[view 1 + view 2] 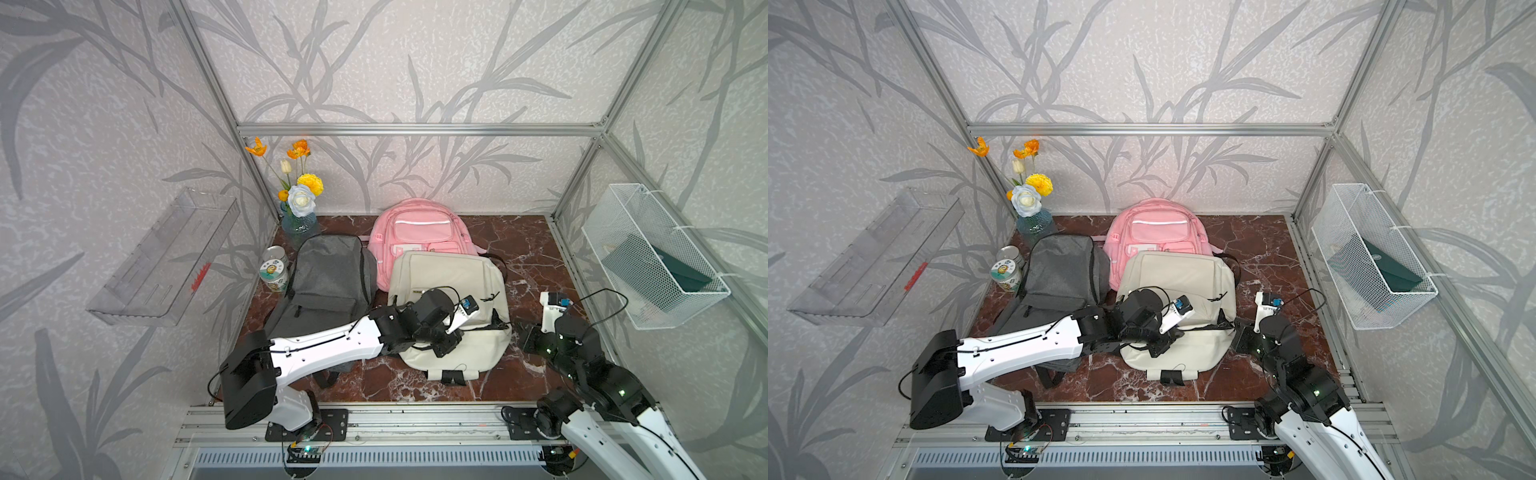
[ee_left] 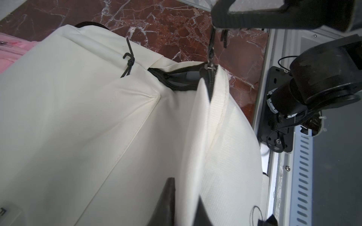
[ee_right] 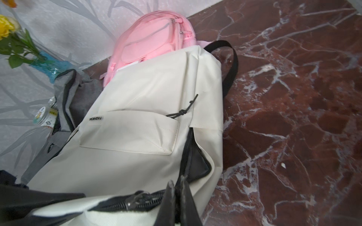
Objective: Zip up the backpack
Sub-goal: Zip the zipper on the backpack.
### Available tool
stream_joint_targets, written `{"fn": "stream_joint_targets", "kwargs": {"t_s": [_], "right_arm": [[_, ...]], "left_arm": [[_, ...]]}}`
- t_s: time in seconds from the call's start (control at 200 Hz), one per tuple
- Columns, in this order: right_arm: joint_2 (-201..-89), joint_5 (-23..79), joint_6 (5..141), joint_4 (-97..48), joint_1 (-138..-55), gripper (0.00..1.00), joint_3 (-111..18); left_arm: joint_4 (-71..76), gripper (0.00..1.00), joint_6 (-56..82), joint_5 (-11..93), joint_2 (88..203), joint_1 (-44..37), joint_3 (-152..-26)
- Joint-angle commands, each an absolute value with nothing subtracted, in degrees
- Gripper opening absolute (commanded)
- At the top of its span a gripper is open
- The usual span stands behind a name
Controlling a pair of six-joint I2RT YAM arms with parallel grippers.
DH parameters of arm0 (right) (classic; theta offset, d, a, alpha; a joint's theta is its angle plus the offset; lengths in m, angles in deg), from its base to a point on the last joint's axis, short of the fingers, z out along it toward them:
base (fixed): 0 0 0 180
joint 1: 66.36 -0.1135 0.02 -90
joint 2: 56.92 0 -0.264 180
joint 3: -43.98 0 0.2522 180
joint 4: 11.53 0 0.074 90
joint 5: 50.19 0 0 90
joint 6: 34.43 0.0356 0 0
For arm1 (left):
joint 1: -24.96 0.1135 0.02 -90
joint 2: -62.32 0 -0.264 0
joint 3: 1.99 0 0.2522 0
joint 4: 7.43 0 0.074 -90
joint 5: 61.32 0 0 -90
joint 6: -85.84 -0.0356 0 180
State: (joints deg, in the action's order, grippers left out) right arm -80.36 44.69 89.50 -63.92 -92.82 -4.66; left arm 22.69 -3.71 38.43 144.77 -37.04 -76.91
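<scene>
While the cream backpack [image 1: 449, 278] lay flat mid-table on the red marble table [image 1: 536, 257], its zipper [image 2: 210, 88] gaped partly open along one side. The right gripper [image 3: 177, 187] was closed on the black zipper pull [image 2: 212, 45], cord taut. The left gripper [image 2: 185, 193] pinched a fold of the bag's fabric. A grey backpack [image 1: 328, 274] lay just beside it on the left arm's side, and a pink backpack [image 1: 419, 228] sat behind, partly under it.
</scene>
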Motion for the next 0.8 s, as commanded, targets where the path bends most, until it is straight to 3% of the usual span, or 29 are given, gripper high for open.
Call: {"fn": "stream_joint_targets", "kwargs": {"t_s": [0.0,0.07,0.125,0.26,0.405,0.465,0.555,0.795], "right_arm": [[-80.84,39.01,85.1,-56.58,-92.11,0.0,-4.46],[-80.69,33.86,84.69,-53.77,-92.52,0.0,-4.59],[-80.12,31.57,84.68,-52.47,-93.09,0.0,-4.92],[-78.62,28.28,84.16,-51.32,-94.76,0.0,-5.66],[-77.11,26.45,84.25,-51.44,-96.38,0.0,-5.43],[-76.42,26.66,84.38,-51.77,-97.01,0.0,-5.29],[-75.09,29.28,84.52,-53.25,-97.45,0.0,-5.58],[-74.38,44.8,87.31,-62.93,-97.41,0.0,-6.31]], "left_arm": [[27.99,0.39,-3.89,40.6,143.26,-36.15,-76.07],[27.73,0.56,-3.82,44.46,144.59,-36.16,-78.73],[27.34,0.64,-3.05,46.45,146.13,-36.26,-81.3],[25.47,0.7,-1.06,49.83,150.77,-36.6,-86.76],[26.68,0.7,-0.82,50.19,156.27,-37.56,-92.54],[26.73,0.64,-0.91,50.0,157.96,-37.8,-93.57],[28.42,0.47,-1.77,50.0,159.59,-37.98,-94.21],[31.21,0.11,-1.82,45.08,155.21,-38.53,-87.04]]}}
